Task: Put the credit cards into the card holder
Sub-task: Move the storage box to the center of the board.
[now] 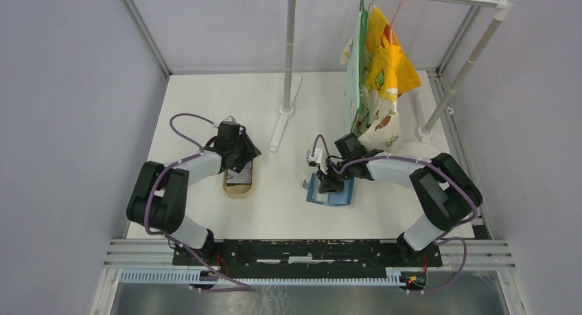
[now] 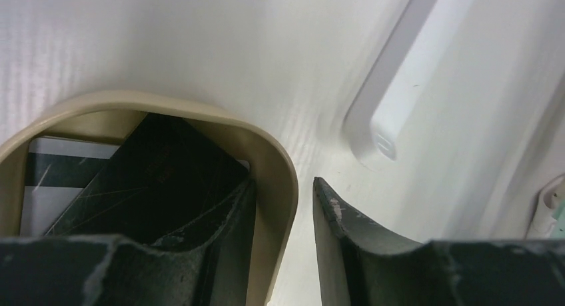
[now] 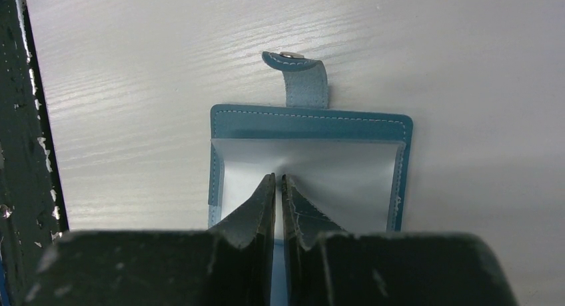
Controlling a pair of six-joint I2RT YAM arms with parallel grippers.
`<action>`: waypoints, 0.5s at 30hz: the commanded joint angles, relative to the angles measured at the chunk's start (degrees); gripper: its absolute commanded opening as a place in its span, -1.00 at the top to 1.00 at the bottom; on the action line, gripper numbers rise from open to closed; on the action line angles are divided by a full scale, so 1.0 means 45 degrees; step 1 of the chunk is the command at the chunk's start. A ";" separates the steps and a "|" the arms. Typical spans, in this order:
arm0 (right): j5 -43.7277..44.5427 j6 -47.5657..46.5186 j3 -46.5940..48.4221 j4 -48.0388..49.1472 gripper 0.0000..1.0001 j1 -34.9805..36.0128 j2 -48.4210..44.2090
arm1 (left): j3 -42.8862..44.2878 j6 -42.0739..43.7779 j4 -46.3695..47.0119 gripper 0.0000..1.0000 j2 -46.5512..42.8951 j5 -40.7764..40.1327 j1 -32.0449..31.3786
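White counter [image 1: 288,212] is being shared with a metal clothes rack [image 1: 290,54] at the far side, and bright printed cloths [image 1: 377,75] are being hung from its bar. Both arms are being held low over the counter, well apart from each other. Tan oval tray [image 2: 273,166] is being straddled by the left gripper [image 2: 282,186]: jaws are being held spread, one finger inside the tray, the other outside on the counter, with the tray wall between them and a gap showing on the outer side. Teal card holder [image 3: 306,123] is being kept flat on the counter, right of centre, under the right gripper [image 3: 278,179]. Holder is being shown opened, pale inner panel facing up. Right jaws are being pressed almost together, with only a thin slit left, tips on that pale panel; whether a fold of it is being pinched cannot be told. Dark credit card [image 2: 160,179] is being held inside the tray, tilted, its edge against the inner finger. Striped credit card [image 2: 46,166] is being covered partly by it. Snap strap [image 3: 291,55] is being left lying on the counter past the holder's left edge.
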 commanded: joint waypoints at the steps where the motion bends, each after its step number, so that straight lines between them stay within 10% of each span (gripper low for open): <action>1: 0.0172 -0.0282 0.0341 -0.0166 0.74 -0.0046 -0.0224 | 0.0578 -0.0110 0.1134 0.12 -0.0011 0.0793 -0.0322; 15: -0.0044 -0.0501 0.0529 -0.0459 0.73 -0.0051 0.0045 | 0.0601 0.3059 -0.2632 0.02 -0.3284 -0.3735 -0.0477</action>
